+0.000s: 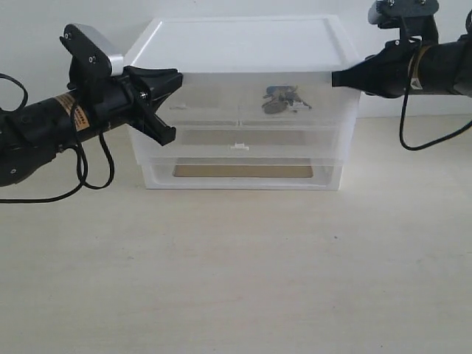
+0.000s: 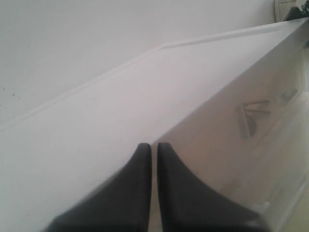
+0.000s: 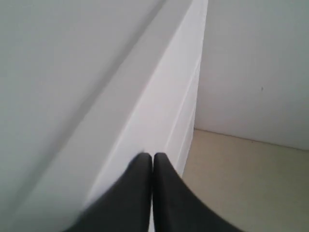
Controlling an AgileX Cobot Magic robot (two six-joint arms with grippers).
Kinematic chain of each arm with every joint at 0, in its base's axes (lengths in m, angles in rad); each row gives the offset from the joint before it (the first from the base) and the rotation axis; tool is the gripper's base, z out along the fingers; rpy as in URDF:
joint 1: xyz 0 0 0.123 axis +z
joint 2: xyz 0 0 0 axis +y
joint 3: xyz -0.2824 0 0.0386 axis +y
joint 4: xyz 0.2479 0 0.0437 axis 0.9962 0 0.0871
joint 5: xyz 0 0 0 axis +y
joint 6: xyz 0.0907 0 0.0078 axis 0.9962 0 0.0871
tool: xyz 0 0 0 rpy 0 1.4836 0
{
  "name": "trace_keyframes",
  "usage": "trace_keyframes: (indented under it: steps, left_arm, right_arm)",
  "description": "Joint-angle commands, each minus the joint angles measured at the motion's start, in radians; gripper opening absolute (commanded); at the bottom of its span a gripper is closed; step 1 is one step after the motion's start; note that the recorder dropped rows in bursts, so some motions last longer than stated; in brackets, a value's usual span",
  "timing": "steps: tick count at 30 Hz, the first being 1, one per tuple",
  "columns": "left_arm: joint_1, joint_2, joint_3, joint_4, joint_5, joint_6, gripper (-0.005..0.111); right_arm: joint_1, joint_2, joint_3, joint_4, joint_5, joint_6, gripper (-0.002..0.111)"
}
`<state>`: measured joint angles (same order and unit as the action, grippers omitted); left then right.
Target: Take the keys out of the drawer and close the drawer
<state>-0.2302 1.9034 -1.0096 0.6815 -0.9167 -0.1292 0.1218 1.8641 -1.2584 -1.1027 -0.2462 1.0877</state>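
The keys (image 1: 282,98) lie inside the pushed-in drawer (image 1: 324,105) of the cabinet (image 1: 243,44), between both pairs of pressed-together, empty fingers, nearer the right gripper (image 1: 336,78) than the left gripper (image 1: 177,75).

Bright, even, soft light; both wrist views are blurred close-up

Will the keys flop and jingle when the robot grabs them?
Probably. The keys show as a clump of separate pieces, so they would likely dangle, not stay stiff. They look grey and metallic, so probably heavy for their size and maybe slippery.
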Motion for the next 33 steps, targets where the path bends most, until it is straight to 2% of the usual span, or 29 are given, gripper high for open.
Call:
trace_keyframes:
  steps: [1,6,8,11,14,16,20,23,25,29,30,33]
  left_arm:
    - [0.011,-0.008,-0.007,-0.071,0.034,-0.012,0.004]
    - [0.011,-0.008,-0.007,-0.098,0.034,0.003,0.004]
    - [0.011,-0.008,-0.007,-0.102,0.045,0.01,0.004]
    - [0.011,-0.008,-0.007,-0.118,0.053,0.018,0.004]
    - [0.011,-0.006,-0.007,-0.133,0.051,0.03,0.004]
    - [0.011,-0.006,-0.007,-0.133,0.053,0.032,0.004]
    - [0.011,-0.006,-0.007,-0.137,0.053,0.032,0.004]
    - [0.011,-0.006,-0.007,-0.145,0.055,0.032,0.004]
    - [0.011,-0.006,-0.007,-0.145,0.057,0.019,0.004]
    - [0.011,-0.006,-0.007,-0.141,0.08,0.006,0.004]
    - [0.011,-0.006,-0.007,-0.141,0.08,0.006,0.004]
    - [0.011,-0.006,-0.007,-0.143,0.082,0.006,0.004]
  right_arm:
    - [0.028,0.024,-0.067,-0.022,-0.13,0.05,0.0]
    - [0.028,0.02,-0.078,-0.092,-0.127,0.107,0.0]
    - [0.027,-0.008,-0.078,-0.184,-0.074,0.166,0.0]
    - [0.027,-0.088,-0.051,-0.44,0.02,0.383,0.0]
    - [0.0,-0.174,-0.002,-0.563,0.016,0.515,0.0]
    - [-0.053,-0.231,0.039,-0.566,-0.094,0.583,0.0]
    - [-0.198,-0.272,0.091,-0.56,-0.508,0.748,0.0]
    - [-0.253,-0.244,0.116,-0.553,-0.742,0.799,0.001]
    - [-0.251,-0.214,0.135,-0.542,-0.815,0.816,0.011]
    - [-0.199,-0.137,0.152,-0.53,-0.788,0.859,0.047]
    - [-0.183,-0.112,0.152,-0.532,-0.765,0.898,0.053]
    - [-0.144,-0.037,0.152,-0.451,-0.737,0.929,0.052]
